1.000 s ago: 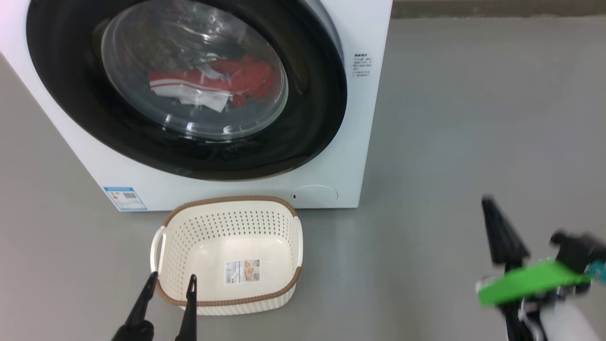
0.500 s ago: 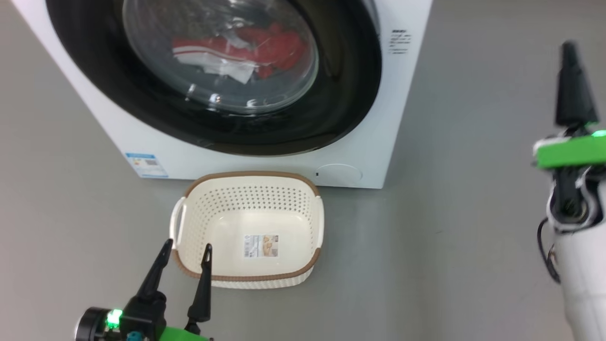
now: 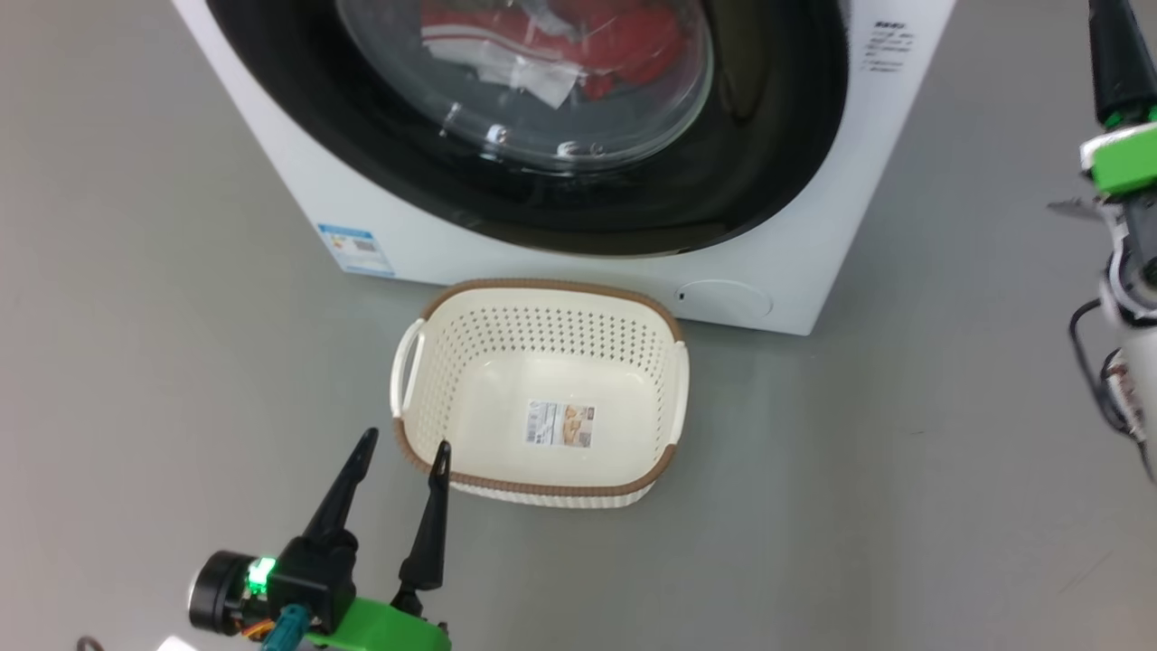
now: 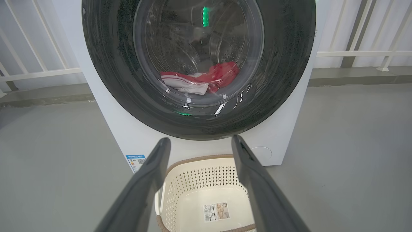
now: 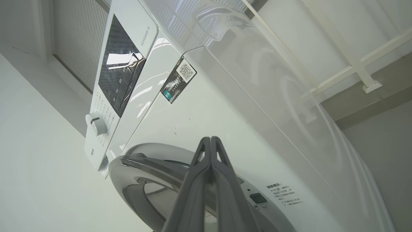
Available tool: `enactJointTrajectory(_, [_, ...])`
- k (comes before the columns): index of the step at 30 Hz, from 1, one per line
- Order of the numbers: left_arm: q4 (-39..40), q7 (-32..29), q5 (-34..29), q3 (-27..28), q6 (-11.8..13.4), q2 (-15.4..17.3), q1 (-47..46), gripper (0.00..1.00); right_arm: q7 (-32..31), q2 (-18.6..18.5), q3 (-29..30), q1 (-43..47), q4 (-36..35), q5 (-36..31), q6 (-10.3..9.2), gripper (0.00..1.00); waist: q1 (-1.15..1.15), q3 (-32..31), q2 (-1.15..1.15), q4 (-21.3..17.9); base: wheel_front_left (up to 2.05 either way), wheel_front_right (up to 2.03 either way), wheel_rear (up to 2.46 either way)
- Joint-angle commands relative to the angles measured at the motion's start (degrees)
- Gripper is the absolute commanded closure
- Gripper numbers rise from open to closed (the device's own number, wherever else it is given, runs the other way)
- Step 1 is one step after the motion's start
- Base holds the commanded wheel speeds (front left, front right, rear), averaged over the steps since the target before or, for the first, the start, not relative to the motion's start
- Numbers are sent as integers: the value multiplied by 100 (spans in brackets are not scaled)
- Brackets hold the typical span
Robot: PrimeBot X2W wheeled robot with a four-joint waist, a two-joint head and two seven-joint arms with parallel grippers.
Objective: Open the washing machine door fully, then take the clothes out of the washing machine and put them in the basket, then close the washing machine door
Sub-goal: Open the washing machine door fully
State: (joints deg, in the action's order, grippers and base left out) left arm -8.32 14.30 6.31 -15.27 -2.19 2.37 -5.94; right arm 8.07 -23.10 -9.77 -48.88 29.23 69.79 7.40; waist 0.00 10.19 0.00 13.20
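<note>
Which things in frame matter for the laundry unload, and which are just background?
Job: washing machine door, shut; clothes behind its glass; washing machine; basket, empty; left gripper, open; right gripper, shut.
Background: white railing; grey floor.

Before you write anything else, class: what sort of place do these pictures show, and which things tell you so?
Probably a laundry corner, perhaps on a balcony: a white front-loading washing machine stands on a bare grey floor, a cream perforated basket sits before it, and white railings run behind.
</note>
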Motion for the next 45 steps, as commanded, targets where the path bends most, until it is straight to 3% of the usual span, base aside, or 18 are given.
enactJointTrajectory(1, [117, 70, 47, 143, 53, 52, -236, 0, -109, -88, -133, -149, -111, 168, 9, 100, 0, 157, 0, 155, 0, 0, 0])
enactJointTrajectory(4, [105, 70, 97, 44, 66, 52, -315, 0, -773, -351, -328, -446, 19, 920, 9, 100, 0, 289, 0, 271, 0, 0, 0])
enactJointTrajectory(9, [94, 70, 139, -60, 75, 51, -419, 0, -1837, -485, -300, -793, 306, 1848, 9, 100, 0, 433, 0, 399, 0, 0, 0])
enactJointTrajectory(18, [87, 70, 186, -271, 66, 51, -563, 0, -3328, -556, -116, -1353, 998, 2662, 9, 100, 0, 642, 0, 619, 0, 0, 0])
enactJointTrajectory(25, [84, 70, 254, -353, 44, 51, -659, 0, -3972, -525, -141, -1784, 1607, 2785, 9, 100, 0, 872, 0, 741, 0, 0, 0])
enactJointTrajectory(45, [127, 70, 458, -589, 168, 51, -1017, 0, -4899, -317, -352, -2832, 2622, 2694, 9, 100, 0, 1284, 0, 904, 0, 0, 0])
